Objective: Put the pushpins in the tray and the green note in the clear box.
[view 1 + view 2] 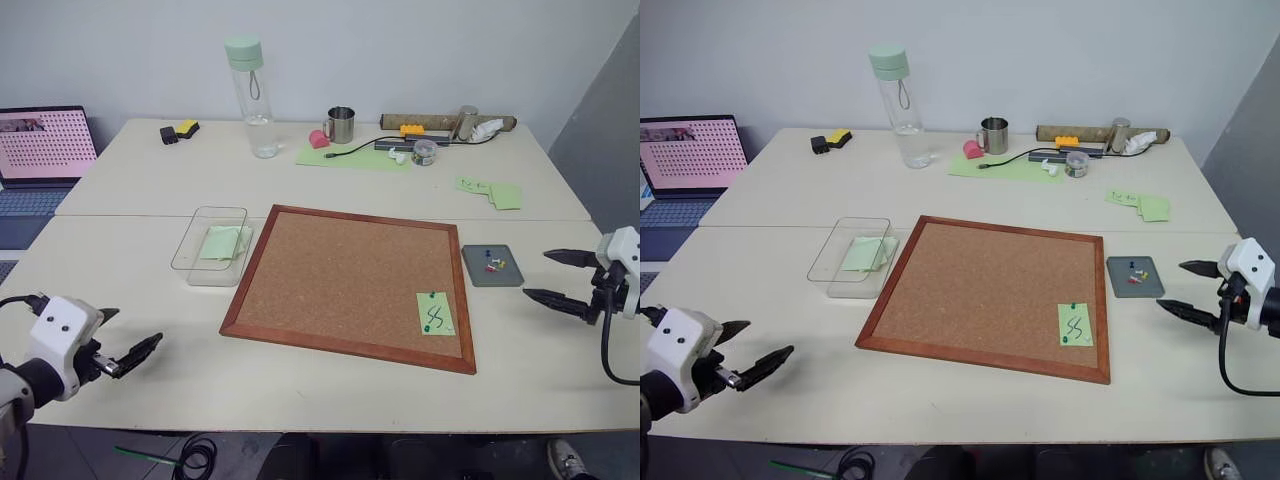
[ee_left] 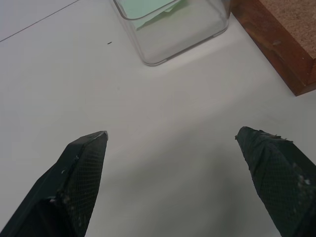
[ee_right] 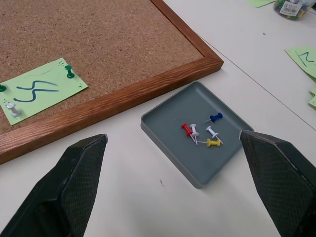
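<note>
— What are your jaws doing?

— My left gripper (image 1: pixel 128 358) hangs over the near left of the surface (image 1: pixel 150 190), jaws spread wide and holding nothing. My right gripper (image 1: pixel 552 277) is out at the right edge, jaws just as wide and also empty.

— What's closest to each?

— Just left of my right gripper lies the tray (image 3: pixel 168 127), with red, white, blue and yellow pins in it. Ahead of my left gripper, farther out, is the clear box (image 1: pixel 205 262), a plain green slip inside.

— And the task pieces?

— The green note (image 1: pixel 435 313) sits at the near right corner of the cork board (image 1: pixel 340 275), between box and tray. The pushpins (image 3: pixel 69 71) hold it there, one at its far edge, two at its near edge.
</note>
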